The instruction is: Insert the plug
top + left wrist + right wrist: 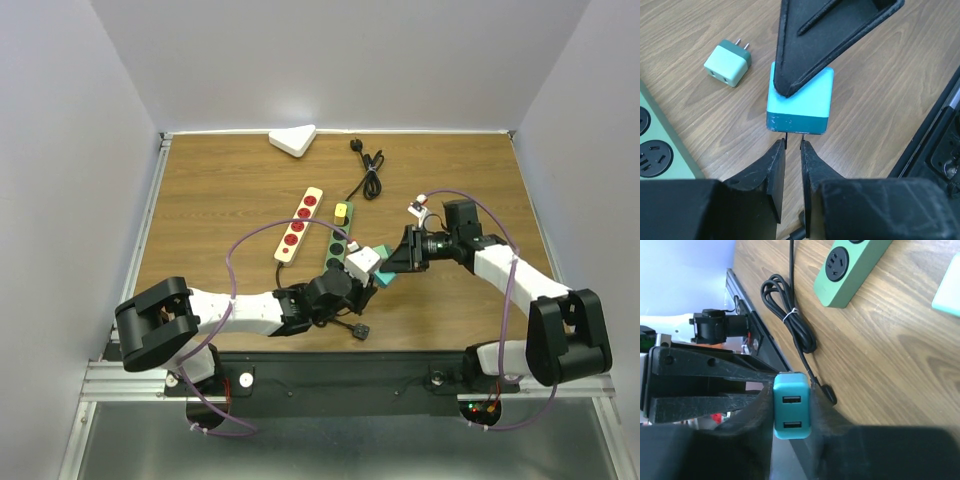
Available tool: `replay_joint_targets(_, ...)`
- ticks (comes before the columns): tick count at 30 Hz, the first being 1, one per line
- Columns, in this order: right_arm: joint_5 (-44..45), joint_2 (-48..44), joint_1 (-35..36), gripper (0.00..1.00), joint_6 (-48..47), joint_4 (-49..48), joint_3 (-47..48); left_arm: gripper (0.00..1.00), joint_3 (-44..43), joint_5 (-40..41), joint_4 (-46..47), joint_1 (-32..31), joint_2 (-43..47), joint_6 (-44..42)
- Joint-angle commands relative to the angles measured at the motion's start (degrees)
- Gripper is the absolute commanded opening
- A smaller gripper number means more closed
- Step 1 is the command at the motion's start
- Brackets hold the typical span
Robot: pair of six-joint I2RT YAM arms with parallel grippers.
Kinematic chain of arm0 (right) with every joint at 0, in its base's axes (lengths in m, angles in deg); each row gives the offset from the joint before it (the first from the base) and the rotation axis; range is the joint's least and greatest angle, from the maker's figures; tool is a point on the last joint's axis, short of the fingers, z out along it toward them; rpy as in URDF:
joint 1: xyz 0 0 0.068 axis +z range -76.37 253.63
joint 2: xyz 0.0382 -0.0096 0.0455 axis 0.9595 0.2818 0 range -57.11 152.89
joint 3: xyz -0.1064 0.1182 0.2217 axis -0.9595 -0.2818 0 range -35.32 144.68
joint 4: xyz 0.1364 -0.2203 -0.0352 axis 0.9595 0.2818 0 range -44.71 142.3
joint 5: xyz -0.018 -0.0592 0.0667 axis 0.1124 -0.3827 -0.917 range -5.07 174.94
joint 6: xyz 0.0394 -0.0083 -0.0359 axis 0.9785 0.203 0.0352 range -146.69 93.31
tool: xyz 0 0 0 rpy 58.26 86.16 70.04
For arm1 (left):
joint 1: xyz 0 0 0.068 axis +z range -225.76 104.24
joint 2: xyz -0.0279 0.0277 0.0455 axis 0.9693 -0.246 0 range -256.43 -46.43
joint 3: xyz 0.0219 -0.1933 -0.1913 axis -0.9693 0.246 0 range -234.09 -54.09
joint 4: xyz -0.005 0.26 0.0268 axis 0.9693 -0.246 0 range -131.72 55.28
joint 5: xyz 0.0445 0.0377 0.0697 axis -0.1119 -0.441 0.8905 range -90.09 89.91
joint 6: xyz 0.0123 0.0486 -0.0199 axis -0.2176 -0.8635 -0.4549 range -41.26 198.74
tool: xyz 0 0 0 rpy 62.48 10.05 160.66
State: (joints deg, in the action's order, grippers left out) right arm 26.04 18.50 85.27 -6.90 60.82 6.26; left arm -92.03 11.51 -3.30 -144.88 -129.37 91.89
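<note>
I'm clamping teal USB charger [810, 100] in right gripper [792, 412] beside green power strip [850, 270]; left gripper [792, 150] near-closed at prongs [786, 137], hold unclear; insertion pending.

**Left arm** [245, 310]: white shell links between black joint housings, with a bulky black left shoulder block [155, 322].
**Right arm** [505, 268]: matching white links, a black wrist section and a black right shoulder block [568, 335].
**Left purple cable** [229, 270]: thin, running along the arm in a loop.
**Right purple cable** [508, 310]: same colour and thickness.
**Left claw** [792, 145]: two matte black left fingers [771, 172], wedge-shaped, with faint layer lines.
**Right claw** [792, 410]: black right fingers [759, 412]. The left wrist view shows one as a triangle with a recessed groove.
**Base lights** [482, 408]: small, red and green.
</note>
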Motion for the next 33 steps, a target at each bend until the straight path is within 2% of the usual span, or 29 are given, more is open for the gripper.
replay_joint_targets(1, -3.78, -2.92, 1.46, 0.0, 1.65, -2.08, -1.24, 0.23, -0.12, 4.04, 3.74, 0.22, 1.37, 2.05)
replay_joint_targets(3, -3.68, -3.72, 1.46, 0.0, 2.26, -2.08, -1.5, 0.34, 0.05, 5.62, 3.65, 0.48, 1.63, 3.72)
replay_joint_targets(4, -3.16, -4.42, 1.46, 0.0, 2.36, -2.0, -1.24, 0.46, 0.4, 5.81, 3.56, 0.39, 1.81, 4.25)
replay_joint_targets(6, -1.5, -5.21, 1.46, 0.0, 3.67, -1.91, -0.72, 0.57, 0.93, 6.68, 3.56, 0.57, 2.43, 4.87)
replay_joint_targets(7, 1.56, -5.56, 1.46, 0.01, 4.28, -1.91, -0.37, 0.66, 1.8, 7.03, 3.56, 0.65, 3.39, 5.04)
replay_joint_targets(8, 3.24, -6.26, 1.46, 0.0, 5.07, -1.91, 1.03, 0.7, 2.24, 7.21, 3.3, 0.83, 4.0, 5.13)
replay_joint_targets(9, 5.0, -6.53, 1.46, 0.0, 6.13, -1.91, 1.83, 0.81, 2.77, 7.39, 3.04, 1.09, 4.71, 5.31)
replay_joint_targets(10, 8.93, -6.36, 1.46, 0.0, 6.48, -1.82, 4.01, 0.88, 4.17, 7.65, 2.51, 1.79, 6.45, 5.75)
replay_joint_targets(13, 16.15, -5.13, 1.46, 0.0, 7.01, -1.82, 7.54, 0.9, 8.47, 8.53, 2.51, 4.07, 11.02, 7.76)
replay_joint_targets(16, 19.77, -2.41, 1.46, 0.0, 7.45, -1.64, 12.2, 0.9, 11.56, 7.22, 3.12, 7.32, 14.38, 9.35)
replay_joint_targets(19, 22.94, -0.12, 1.46, 0.0, 7.1, -0.68, 15.54, 0.9, 14.63, 3.01, 6.01, 13.55, 14.56, 9.79)
replay_joint_targets(22, 23.73, 0.85, 1.46, 0.0, 7.45, -0.5, 16.86, 0.9, 15.61, -2.35, 8.91, 16.46, 11.94, 9.27)
replay_joint_targets(27, 25.76, -0.02, 1.46, 0.0, 8.24, 0.02, 17.22, 0.9, 16.49, -15.69, 20.77, 20.25, 4.82, 9.79)
replay_joint_targets(30, 26.28, -0.55, 1.46, 0.0, 8.33, 0.47, 17.22, 0.9, 16.05, -18.01, 22.28, 20.61, 2.0, 10.58)
replay_joint_targets(33, 26.72, -0.99, 1.54, 0.0, 8.25, 1.17, 16.95, 0.9, 16.31, -15.91, 23.16, 20.78, -1.08, 12.51)
